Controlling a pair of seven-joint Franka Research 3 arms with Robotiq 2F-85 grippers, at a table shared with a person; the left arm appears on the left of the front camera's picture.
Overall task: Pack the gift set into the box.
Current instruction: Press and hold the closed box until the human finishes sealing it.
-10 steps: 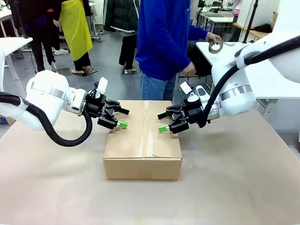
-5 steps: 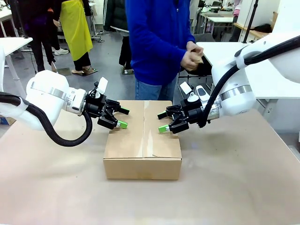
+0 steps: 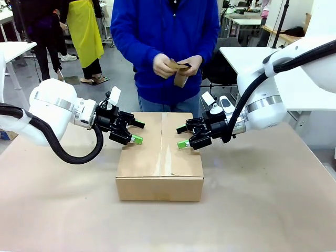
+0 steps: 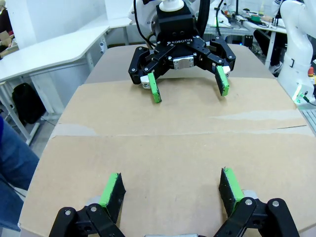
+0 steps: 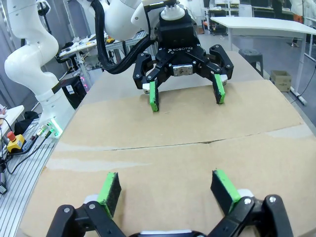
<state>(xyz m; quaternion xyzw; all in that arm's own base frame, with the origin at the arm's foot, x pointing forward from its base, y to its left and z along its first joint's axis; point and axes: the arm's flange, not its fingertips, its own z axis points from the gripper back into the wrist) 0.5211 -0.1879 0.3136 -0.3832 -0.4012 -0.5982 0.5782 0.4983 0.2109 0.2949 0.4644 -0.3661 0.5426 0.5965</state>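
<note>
one box (image 3: 160, 157) sits mid-tabletop (image 3: 262, 210), flaps closed. two pincers, both spread wide and empty: left pincer (image 3: 135, 132) at its 9 o'clock edge, right pincer (image 3: 182, 136) at 3 o'clock. bare tabletop all around.

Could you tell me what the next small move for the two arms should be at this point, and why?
Probably hold both end effectors where they are, pressing the flaps down. The box is closed, its top flaps meeting at a bare seam, with the left end effector and right end effector open on the flaps either side of it, while the person's hands work on a roll of tape.
</note>
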